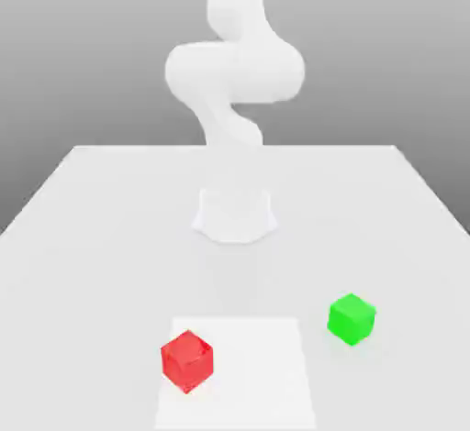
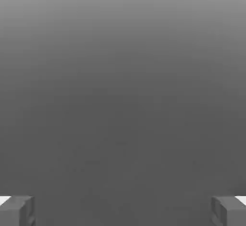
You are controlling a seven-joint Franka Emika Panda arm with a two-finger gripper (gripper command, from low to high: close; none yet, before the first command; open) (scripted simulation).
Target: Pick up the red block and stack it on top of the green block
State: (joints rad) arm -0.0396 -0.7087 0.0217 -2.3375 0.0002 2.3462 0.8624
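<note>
The red block [image 1: 187,361] is a small cube resting on the white table near the front, toward the exterior view's left. The green block [image 1: 352,318] is a cube of the same size, standing apart from it toward the exterior view's right and a little farther back. In the hand view my gripper [image 2: 123,210] is open: its grey fingertips [image 2: 17,210] stand far apart with nothing between them, against a plain grey background. The arm [image 1: 234,71] rises from its base and bends upward out of the exterior view.
The arm's round base [image 1: 234,214] sits at the middle of the white table [image 1: 92,237]. A paler square patch [image 1: 252,374] lies on the tabletop at the front, with the red block on its left part. The table's edges run along both sides.
</note>
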